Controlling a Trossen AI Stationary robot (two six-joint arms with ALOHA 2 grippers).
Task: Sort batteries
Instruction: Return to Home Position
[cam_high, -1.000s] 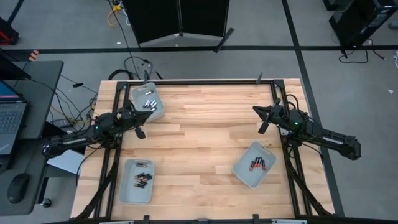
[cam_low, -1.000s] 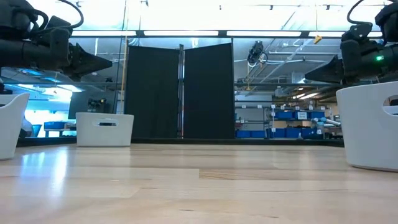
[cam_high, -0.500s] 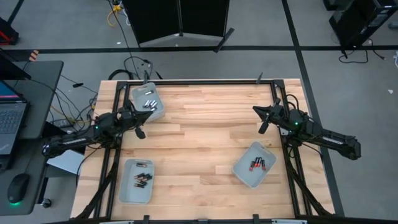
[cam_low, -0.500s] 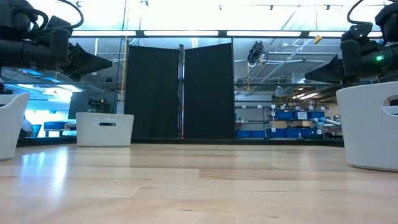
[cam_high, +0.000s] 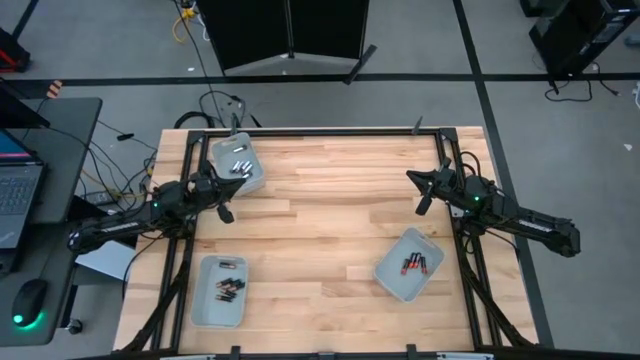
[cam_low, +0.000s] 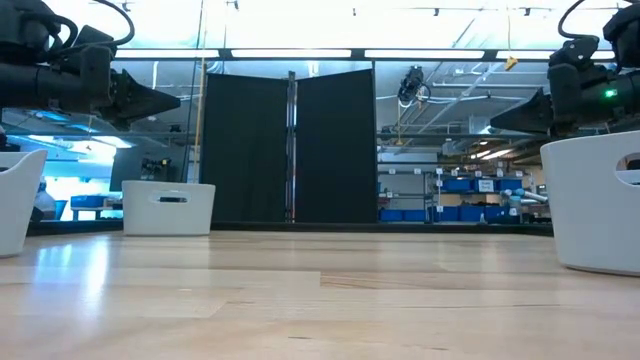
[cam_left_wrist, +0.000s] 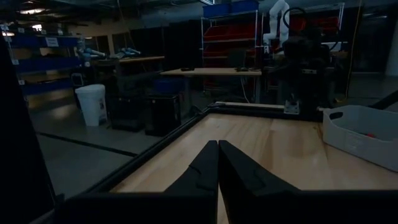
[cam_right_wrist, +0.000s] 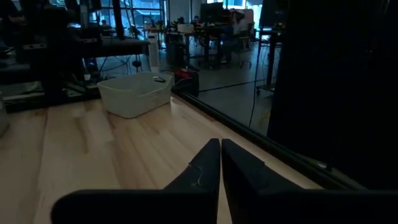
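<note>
Batteries lie in three pale grey trays. Silvery ones (cam_high: 238, 165) are in the far-left tray (cam_high: 250, 180). Dark ones (cam_high: 228, 287) are in the near-left tray (cam_high: 205, 310). Red-ended ones (cam_high: 414, 264) are in the right tray (cam_high: 395, 280). My left gripper (cam_high: 236, 181) hovers level by the far-left tray, shut and holding nothing (cam_left_wrist: 217, 146). My right gripper (cam_high: 410, 177) hovers level at the table's right side, beyond the right tray. It too is shut on nothing (cam_right_wrist: 220, 144). Both hang well above the tabletop in the low view (cam_low: 175, 100) (cam_low: 495, 125).
The wooden tabletop (cam_high: 330, 230) lies bare between the trays. A black metal frame (cam_high: 320, 131) runs along the table's edges. A desk with a laptop (cam_high: 15, 200) and cables stands off the left side.
</note>
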